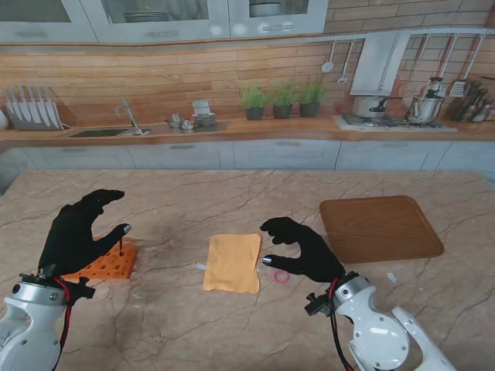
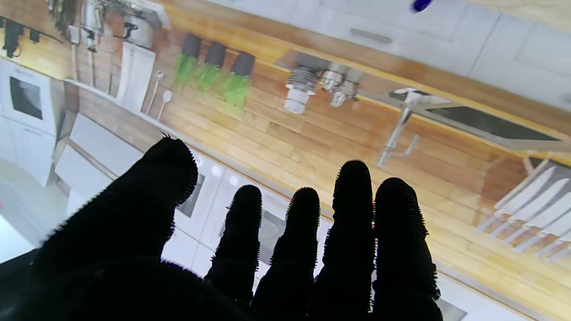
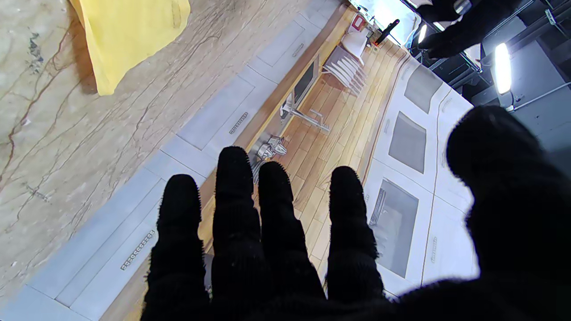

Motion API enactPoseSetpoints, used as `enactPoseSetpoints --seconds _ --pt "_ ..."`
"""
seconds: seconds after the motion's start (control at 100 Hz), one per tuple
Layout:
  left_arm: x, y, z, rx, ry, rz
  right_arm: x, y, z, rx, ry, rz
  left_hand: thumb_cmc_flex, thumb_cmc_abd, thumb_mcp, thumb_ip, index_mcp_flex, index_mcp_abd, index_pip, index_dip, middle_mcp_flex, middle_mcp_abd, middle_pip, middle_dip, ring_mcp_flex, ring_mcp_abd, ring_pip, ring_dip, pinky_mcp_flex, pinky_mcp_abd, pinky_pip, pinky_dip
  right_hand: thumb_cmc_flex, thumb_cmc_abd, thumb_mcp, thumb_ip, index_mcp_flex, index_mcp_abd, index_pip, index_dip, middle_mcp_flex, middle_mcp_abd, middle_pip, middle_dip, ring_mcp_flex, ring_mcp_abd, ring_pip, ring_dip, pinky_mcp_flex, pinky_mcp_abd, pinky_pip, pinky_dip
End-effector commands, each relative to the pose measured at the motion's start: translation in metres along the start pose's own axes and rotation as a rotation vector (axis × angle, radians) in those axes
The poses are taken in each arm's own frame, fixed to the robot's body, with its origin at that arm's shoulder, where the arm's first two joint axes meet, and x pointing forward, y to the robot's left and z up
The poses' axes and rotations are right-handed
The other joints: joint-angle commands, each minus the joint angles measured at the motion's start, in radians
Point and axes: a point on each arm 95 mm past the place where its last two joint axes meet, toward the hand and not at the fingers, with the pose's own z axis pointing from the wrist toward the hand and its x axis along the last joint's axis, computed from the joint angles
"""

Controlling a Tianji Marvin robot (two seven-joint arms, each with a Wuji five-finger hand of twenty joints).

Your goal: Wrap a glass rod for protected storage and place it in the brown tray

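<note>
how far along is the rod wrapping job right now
Barely started. Done: the yellow cloth lies flat on the table. In hand: nothing; the left hand hovers open over the orange rack, and the right hand is open too. Left: fetching the rod, wrapping, and filling the empty brown tray.

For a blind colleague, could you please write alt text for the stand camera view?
Two black-gloved robot hands, left and right, hover open over a marble table, a yellow cloth lying flat between them. An orange rack sits under the left robot hand, a pink ring by the right, an empty brown tray farther right.
</note>
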Motion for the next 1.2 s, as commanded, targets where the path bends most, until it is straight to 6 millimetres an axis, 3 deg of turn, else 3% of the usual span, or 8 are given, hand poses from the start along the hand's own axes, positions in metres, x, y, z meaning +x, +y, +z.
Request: enactPoseSetpoints --seconds 0.0,0.3,0.46,0.85,0.96,1.19 --pt "-0.012 0.008 -0.01 -0.037 -0.043 -0.029 0.004 -0.002 0.0 -0.005 0.01 0.003 -0.006 -0.03 0.027 -0.003 -0.041 0.013 -0.013 -0.014 -0.052 -0.004 -0.014 -0.021 0.023 -0.028 0.045 0.035 0.049 -0.036 0.074 0.02 -0.043 -0.024 -0.012 0.023 0.01 -0.027 0.011 0.006 0.02 -0.025 0.014 0.006 0.031 -0.028 0.022 0.015 0.011 0.002 0.013 0.027" --pt "-0.037 0.031 -0.026 -0.096 -0.13 0.05 0.004 -0.007 0.005 0.025 0.001 -0.006 -0.01 -0.056 0.054 -0.005 -0.056 0.014 -0.013 -0.03 -0.092 -0.025 -0.006 -0.049 0.061 -0.047 0.127 0.058 0.106 -0.052 0.132 0.01 -0.041 -0.02 -0.012 0.023 0.015 -0.027 0.011 0.007 0.026 -0.023 0.015 0.008 0.035 -0.024 0.041 0.025 0.01 0.006 0.028 0.037" --pt "-0.051 0.045 -0.035 -0.134 -0.171 0.1 0.004 -0.01 0.008 0.04 -0.006 -0.016 -0.021 -0.063 0.066 -0.009 -0.063 0.003 0.002 -0.036 -0.081 -0.03 0.012 -0.062 0.143 -0.084 0.268 0.101 0.229 -0.107 0.243 0.016 -0.041 -0.017 -0.013 0.023 0.017 -0.026 0.01 0.008 0.028 -0.024 0.016 0.008 0.036 -0.024 0.045 0.027 0.01 0.008 0.034 0.039" --pt "-0.071 0.074 -0.039 -0.115 -0.253 0.117 0.001 -0.014 0.014 0.061 -0.026 -0.019 -0.015 -0.077 0.127 -0.016 -0.058 0.005 0.044 -0.034 -0.067 -0.051 0.045 -0.047 0.09 -0.069 0.216 0.065 0.141 -0.067 0.181 -0.013 -0.045 -0.002 -0.012 0.024 0.027 -0.027 0.013 0.011 0.029 -0.02 0.017 0.009 0.031 -0.02 0.051 0.031 0.007 0.009 0.042 0.04" --pt "-0.076 0.08 -0.033 -0.085 -0.253 0.118 0.001 -0.014 0.014 0.061 -0.028 -0.021 0.005 -0.075 0.164 -0.019 0.002 0.018 0.081 -0.023 -0.003 -0.029 0.104 -0.003 0.1 -0.074 0.221 0.066 0.141 -0.056 0.172 -0.008 -0.045 0.001 -0.012 0.024 0.029 -0.027 0.015 0.012 0.028 -0.018 0.017 0.009 0.03 -0.02 0.053 0.031 0.007 0.01 0.043 0.04" --pt "-0.077 0.087 -0.022 -0.079 -0.268 0.127 0.001 -0.014 0.015 0.06 -0.035 -0.02 0.012 -0.077 0.196 -0.026 0.071 0.013 0.109 -0.013 0.033 -0.033 0.21 0.126 0.084 -0.089 0.26 0.104 0.123 -0.064 0.166 0.013 -0.044 0.005 -0.011 0.024 0.033 -0.026 0.017 0.015 0.029 -0.015 0.019 0.01 0.029 -0.018 0.055 0.032 0.006 0.009 0.046 0.04"
